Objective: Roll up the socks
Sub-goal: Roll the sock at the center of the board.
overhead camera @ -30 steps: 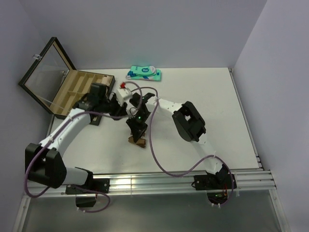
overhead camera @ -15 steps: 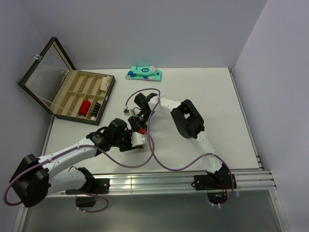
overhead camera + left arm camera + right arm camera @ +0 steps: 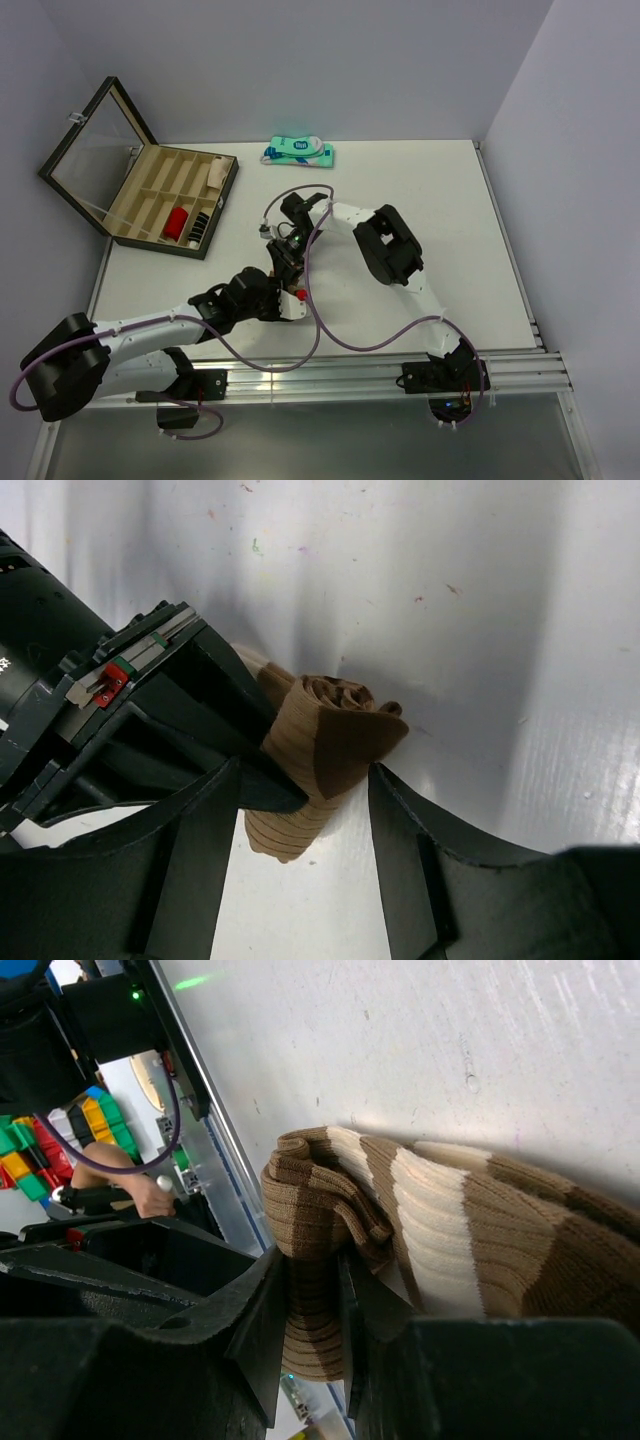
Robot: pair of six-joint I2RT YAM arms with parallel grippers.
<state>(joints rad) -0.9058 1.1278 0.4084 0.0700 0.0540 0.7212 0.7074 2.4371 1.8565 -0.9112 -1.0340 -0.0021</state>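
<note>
A brown sock (image 3: 335, 735) with tan and cream bands (image 3: 430, 1210) lies partly rolled on the white table. My right gripper (image 3: 315, 1315) is shut on the rolled end, and its black fingers (image 3: 200, 710) reach in from the left in the left wrist view. My left gripper (image 3: 305, 825) stands open, a jaw on each side of the roll's near tip. In the top view the two grippers meet at mid-table, left (image 3: 288, 302) and right (image 3: 283, 268), and they hide the sock. A black bundle with thin white stripes (image 3: 199, 228) sits in a compartment of the case.
An open wooden case (image 3: 150, 190) with a glass lid stands at the back left and also holds a red item (image 3: 177, 221). A flat teal-and-white package (image 3: 298, 152) lies at the back edge. A purple cable (image 3: 318, 300) loops beside the grippers. The metal rail (image 3: 330, 375) runs along the near edge.
My left arm came down to the near side of the sock roll, and its jaws opened wider. The right gripper stayed on the sock.
</note>
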